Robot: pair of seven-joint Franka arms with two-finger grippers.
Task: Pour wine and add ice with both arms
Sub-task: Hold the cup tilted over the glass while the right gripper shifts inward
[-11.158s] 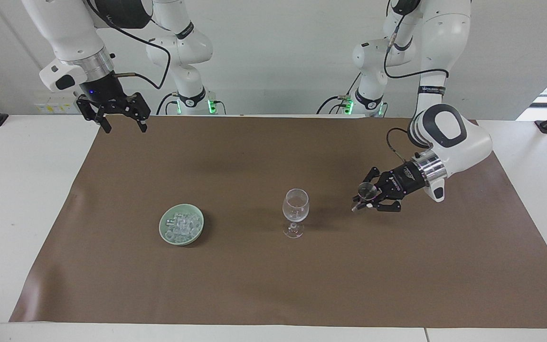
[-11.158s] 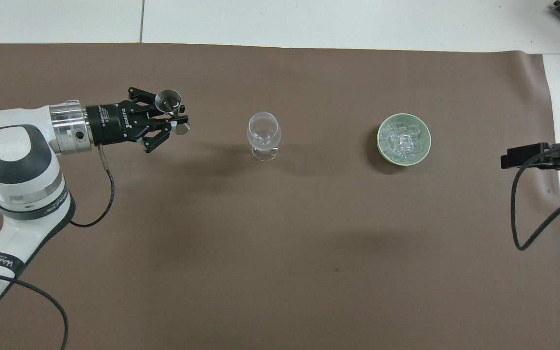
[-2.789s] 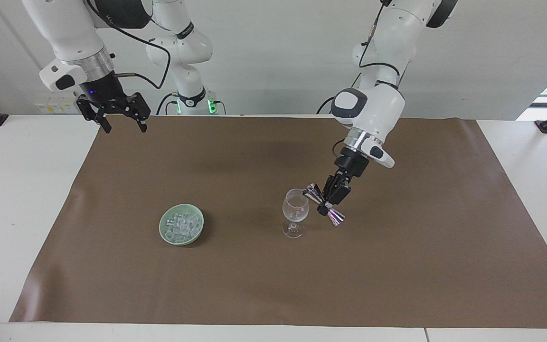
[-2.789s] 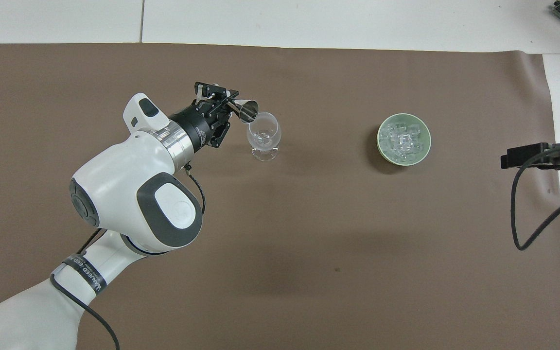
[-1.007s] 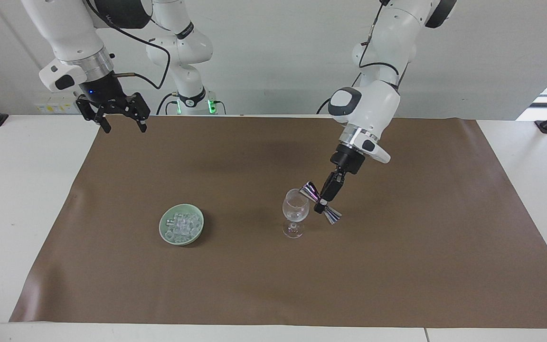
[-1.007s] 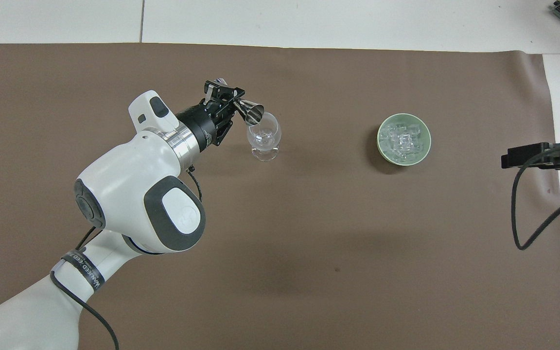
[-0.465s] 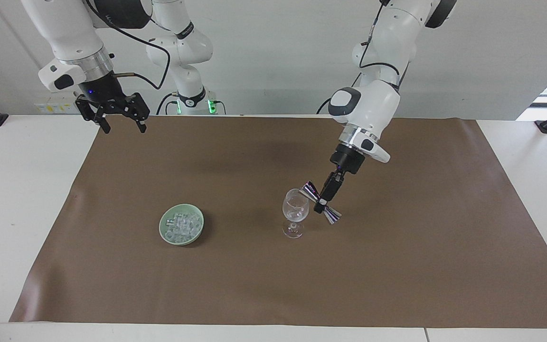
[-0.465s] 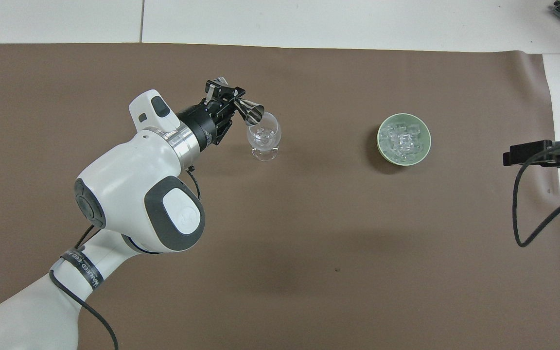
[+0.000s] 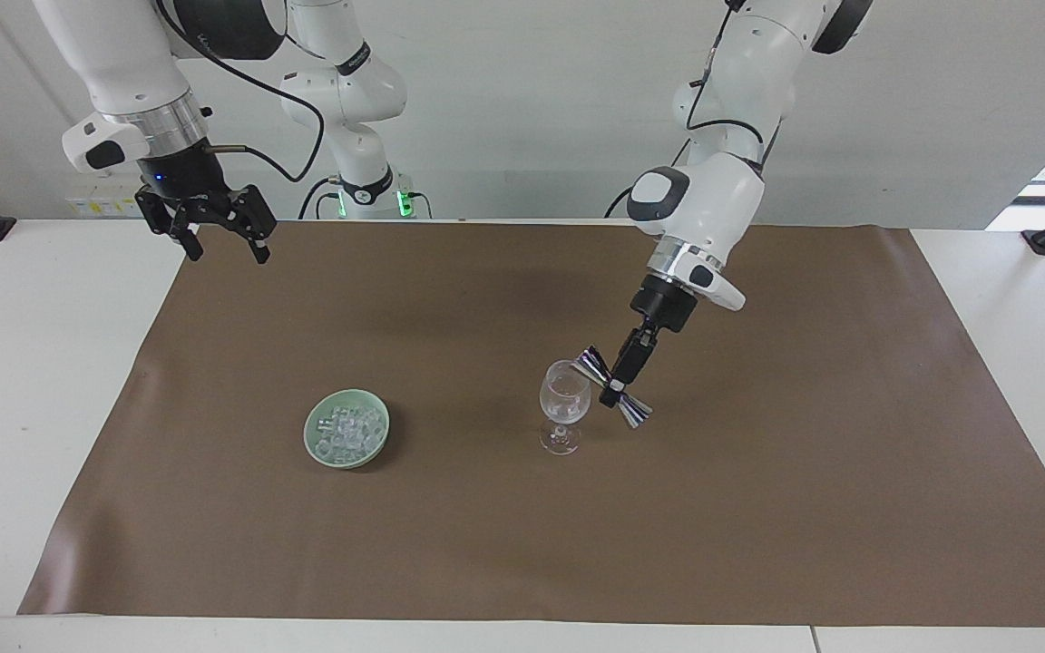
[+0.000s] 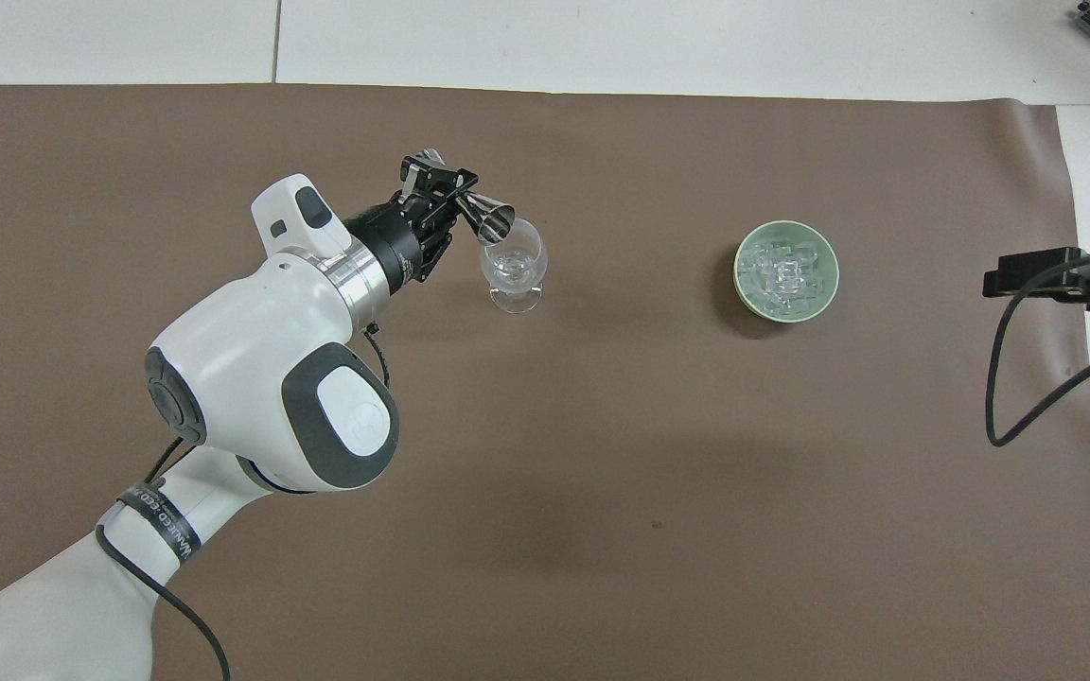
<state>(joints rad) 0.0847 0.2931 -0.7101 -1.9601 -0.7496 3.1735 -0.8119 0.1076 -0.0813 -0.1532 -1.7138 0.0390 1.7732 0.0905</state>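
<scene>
Left gripper [image 9: 616,388] sits just right of frame centre in the facing view, clenched on the waist of a steel double-ended jigger [image 9: 611,387]. The jigger is tipped, one cone mouth over the rim of the wine glass [image 9: 564,402], the other cone pointing down and away toward the mat. In the overhead view the jigger [image 10: 488,216] shows in the upper middle-left, its mouth at the edge of the glass [image 10: 513,270].

The wine glass stands upright on the brown mat [image 9: 758,508], near centre frame in the facing view. Something small and clear sits low in the bowl; cannot tell what it is.

Ice [image 9: 347,432]: a heap of small clear cubes in a pale green dish [image 9: 315,444], left of centre and slightly below the glass's level in the facing view, well apart from the glass. In the overhead view the dish [image 10: 744,288] lies right of centre with the ice [image 10: 784,272] inside.

Right gripper [image 9: 221,248] hangs at upper left of the facing view, over the mat's top corner, fingers spread wide and holding nothing. Only a black edge of it [image 10: 1028,275] shows at the right margin of the overhead view.

White table [image 9: 33,381] surrounds the mat.
</scene>
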